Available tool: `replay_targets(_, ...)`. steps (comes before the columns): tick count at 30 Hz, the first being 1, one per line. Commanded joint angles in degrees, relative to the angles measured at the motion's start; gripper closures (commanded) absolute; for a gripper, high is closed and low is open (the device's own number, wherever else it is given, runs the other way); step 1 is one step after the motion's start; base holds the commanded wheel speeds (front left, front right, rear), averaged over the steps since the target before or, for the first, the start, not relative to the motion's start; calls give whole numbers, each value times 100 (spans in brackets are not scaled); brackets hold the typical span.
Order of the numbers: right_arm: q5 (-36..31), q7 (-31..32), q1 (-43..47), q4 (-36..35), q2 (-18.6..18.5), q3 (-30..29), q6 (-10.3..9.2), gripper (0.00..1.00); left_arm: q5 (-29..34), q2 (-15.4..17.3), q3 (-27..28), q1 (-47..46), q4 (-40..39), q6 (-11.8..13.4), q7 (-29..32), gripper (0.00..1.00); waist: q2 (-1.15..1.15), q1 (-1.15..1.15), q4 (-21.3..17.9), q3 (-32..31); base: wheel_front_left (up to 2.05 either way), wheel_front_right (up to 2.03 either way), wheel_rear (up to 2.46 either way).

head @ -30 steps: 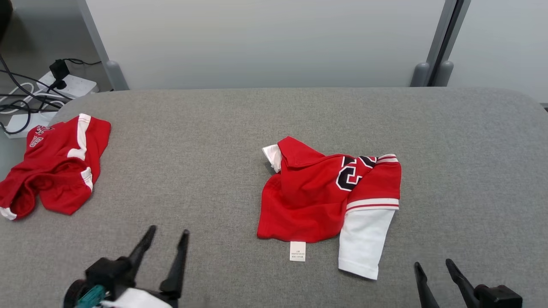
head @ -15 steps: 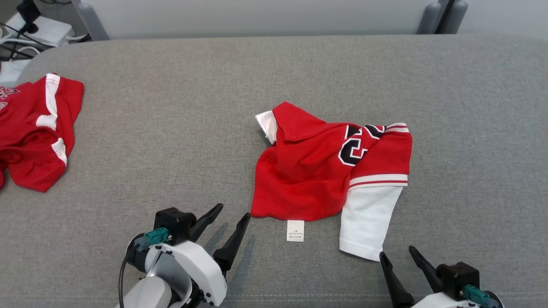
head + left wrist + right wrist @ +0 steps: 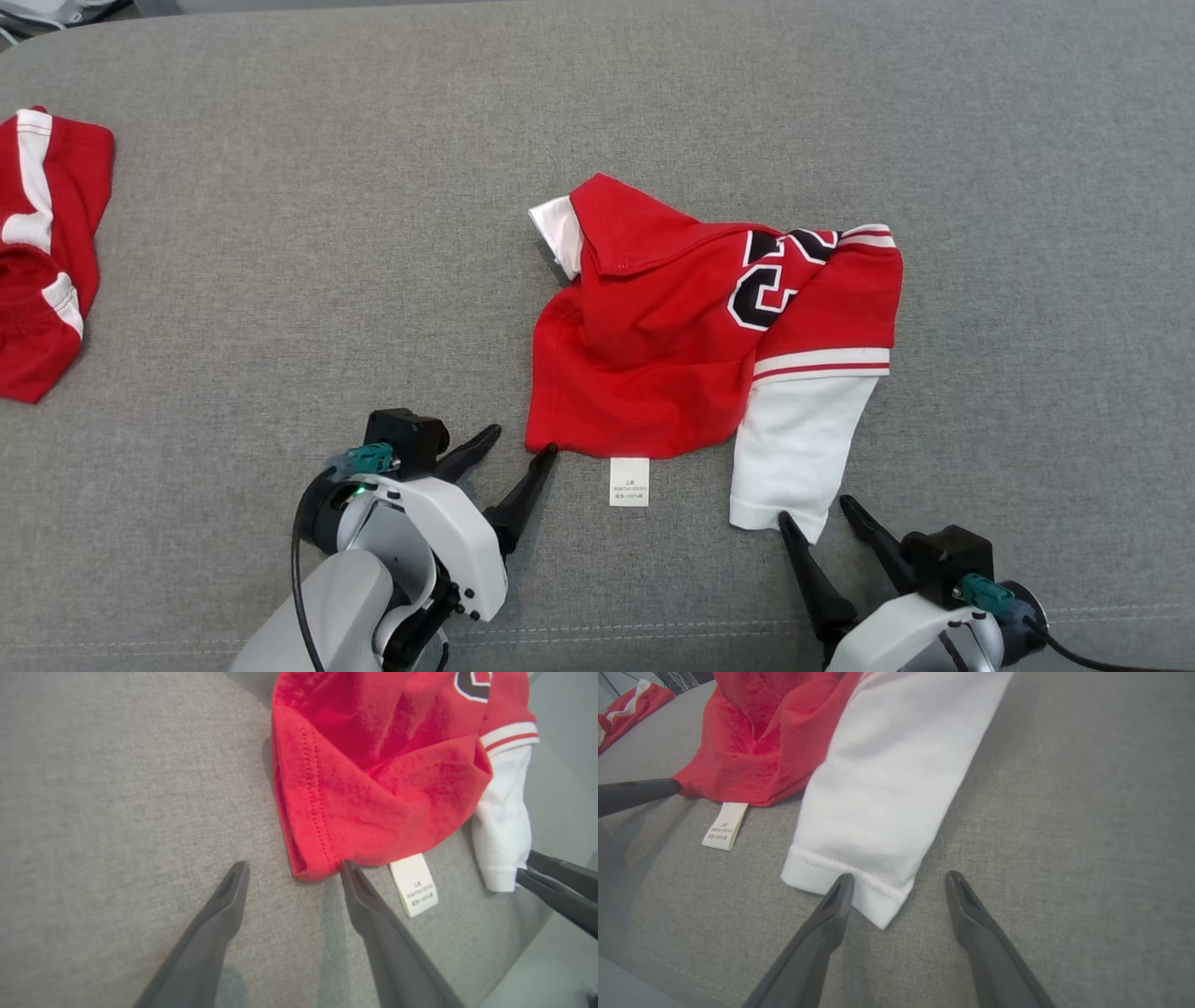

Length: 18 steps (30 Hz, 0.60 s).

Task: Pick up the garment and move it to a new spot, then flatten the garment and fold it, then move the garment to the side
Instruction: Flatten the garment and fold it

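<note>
Garment is crumpled mid-way across the grey surface, right in front of both pincers. The left gripper is spread wide, with one fingertip touching the red hem corner. The right gripper is wide too, straddling the white sleeve at its cuff corner. The sleeve runs lengthwise toward the robot, cuff nearest, and the number print sits farther back on the right.

Red garment with white sleeve, black numerals, on grey cloth surface.
</note>
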Motion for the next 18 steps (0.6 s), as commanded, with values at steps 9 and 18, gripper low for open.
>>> replay_targets(9, 189, -18, -248, 168, -27, 362, 25, 100, -373, -68, -203, -457, 463, -51, -27, 100, 0, 0, -52, 63, 0, 0, 0)
replay_targets(18, 22, -236, -12, -325, -362, -401, 25, 100, -429, 388, -38, -254, 155, 101, -617, 100, 0, 0, -50, -50, 0, 0, 0)
